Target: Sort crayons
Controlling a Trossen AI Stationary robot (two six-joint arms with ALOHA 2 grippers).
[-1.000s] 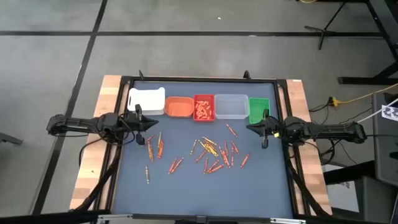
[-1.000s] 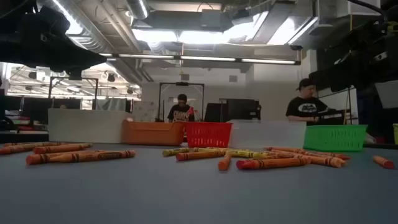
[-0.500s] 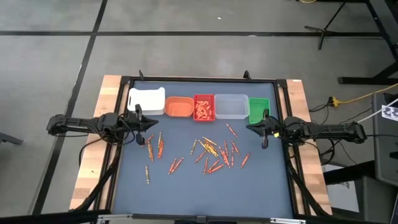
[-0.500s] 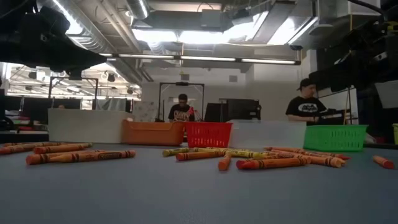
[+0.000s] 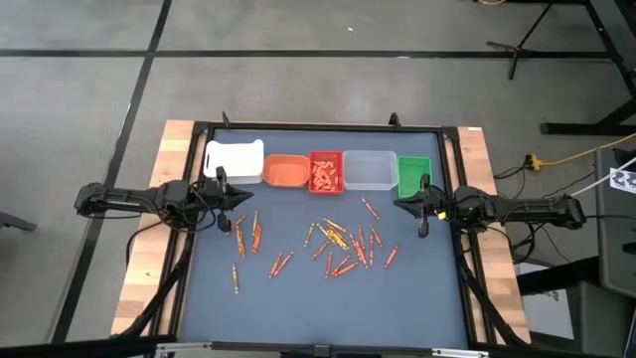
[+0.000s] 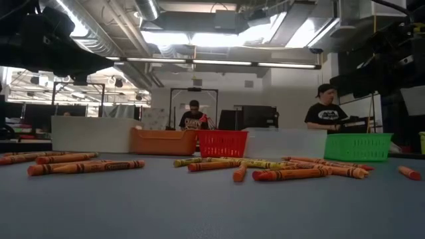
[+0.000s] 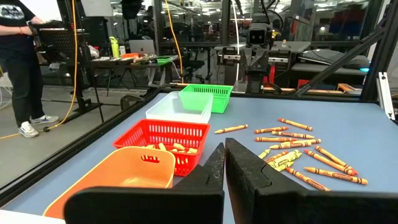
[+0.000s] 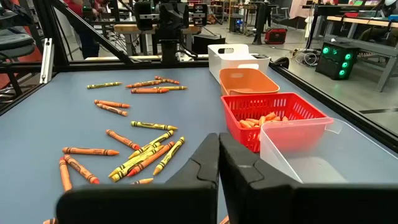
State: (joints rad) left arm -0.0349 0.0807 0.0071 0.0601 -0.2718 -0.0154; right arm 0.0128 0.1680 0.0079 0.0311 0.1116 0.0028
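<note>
From above, nothing has shifted since the earlier frames: my left end effector (image 5: 241, 199) hovers at the worktop's (image 5: 318, 303) left edge and my right end effector (image 5: 402, 205) at its right edge, both clenched and holding nothing. The crayons (image 5: 343, 244) lie loose across the middle of the blue surface, with a smaller group (image 5: 246, 235) nearer my left arm. Along the far edge stand the white bin (image 5: 235, 160), orange bin (image 5: 286, 170), red bin (image 5: 325, 172) (with what look like baby carrots in it), clear bin (image 5: 369, 169) and green bin (image 5: 413, 172).

At worktop height the crayons (image 6: 265, 169) lie as before; their printed labels are too small to read. Two people (image 6: 194, 115) stand in the room behind the bins.

Through my left wrist camera, my fingers (image 7: 249, 168) are pressed together, empty, pointing over the orange bin (image 7: 118, 177) and red bin (image 7: 165, 140) toward the crayons (image 7: 298, 152).

Through my right wrist camera, my fingers (image 8: 233, 165) are likewise closed on nothing, above the worktop, with crayons (image 8: 143, 152) ahead and the red bin (image 8: 273, 118) beside them.
</note>
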